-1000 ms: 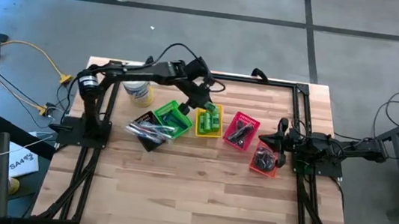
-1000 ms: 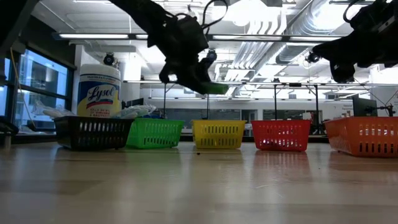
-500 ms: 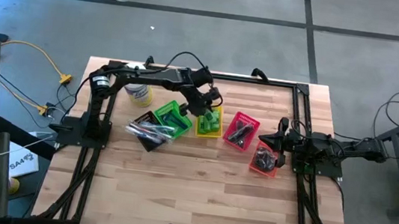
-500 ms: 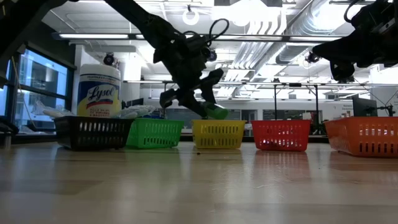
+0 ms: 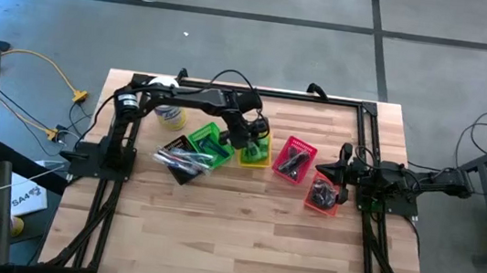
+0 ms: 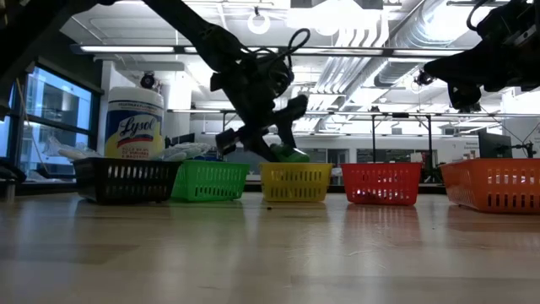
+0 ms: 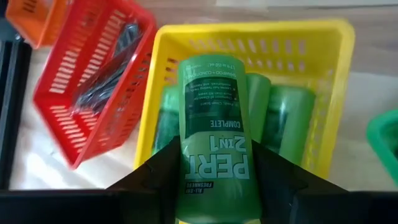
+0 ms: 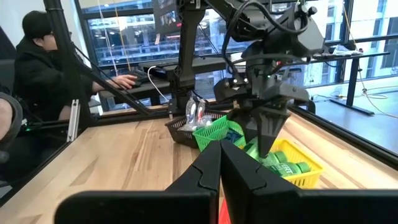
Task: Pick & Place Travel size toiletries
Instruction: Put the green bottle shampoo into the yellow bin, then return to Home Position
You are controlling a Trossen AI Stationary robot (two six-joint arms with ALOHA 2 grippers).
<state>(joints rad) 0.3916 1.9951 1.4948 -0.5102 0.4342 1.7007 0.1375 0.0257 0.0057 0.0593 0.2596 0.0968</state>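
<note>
Spanning the high view, the worktop (image 5: 241, 237) carries a row of baskets. Left end effector (image 7: 214, 168) hangs over the yellow basket (image 7: 339, 93), fingers clamped on a green mini bottle (image 7: 214, 137) whose lower end is cut off by the frame edge; more green bottles (image 7: 286, 118) lie beneath, partly hidden. Red basket (image 7: 56, 118) beside it holds dark items, hard to make out. Right end effector (image 8: 219, 163) waits near the orange basket (image 5: 322, 195), fingers pressed together, empty.
</note>
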